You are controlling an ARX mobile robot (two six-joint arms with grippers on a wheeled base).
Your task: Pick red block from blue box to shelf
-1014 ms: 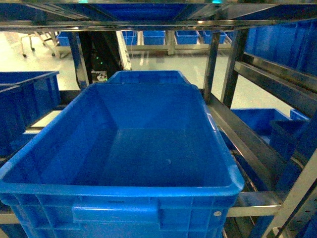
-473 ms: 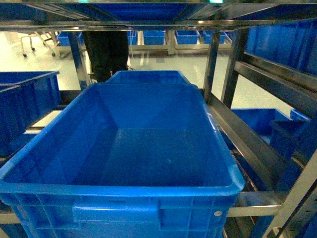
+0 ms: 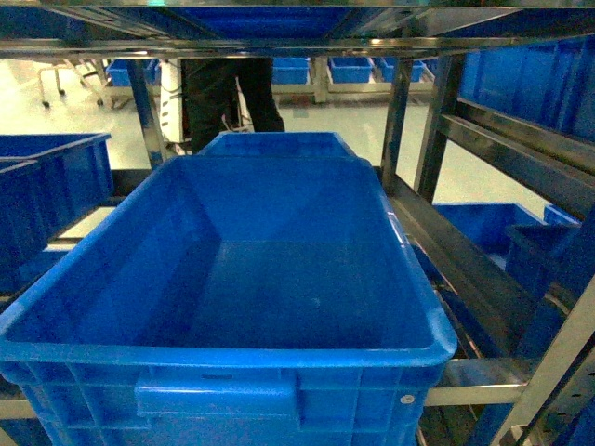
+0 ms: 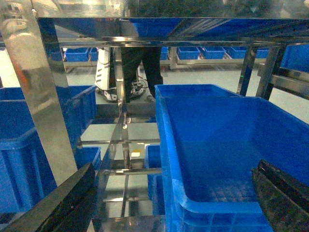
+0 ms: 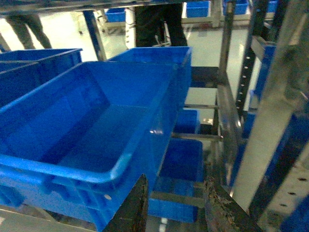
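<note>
The red block and the blue box are out of view in all three views. The shelf (image 3: 400,121) is a silvery steel rack with upright posts and rails, and it fills the scene around me. My left gripper (image 4: 175,166) is open, its dark fingers (image 4: 72,198) wide apart, low in front of a shelf post (image 4: 34,96). My right gripper (image 5: 176,180) is mostly closed, beside a perforated upright (image 5: 270,130). Neither gripper shows in the head view.
A large dark blue crate (image 3: 223,353) sits on the shelf in front of me, showing nothing inside; it also appears as the crate (image 4: 217,208) and the crate (image 5: 120,164) in the wrist views. More dark blue crates (image 3: 46,186) stand left, right and below. A person (image 3: 228,88) stands behind the rack.
The person in dark trousers behind the rack has stepped to the right, uncovering a white machine beside them. The crate and shelf stay where they were.
</note>
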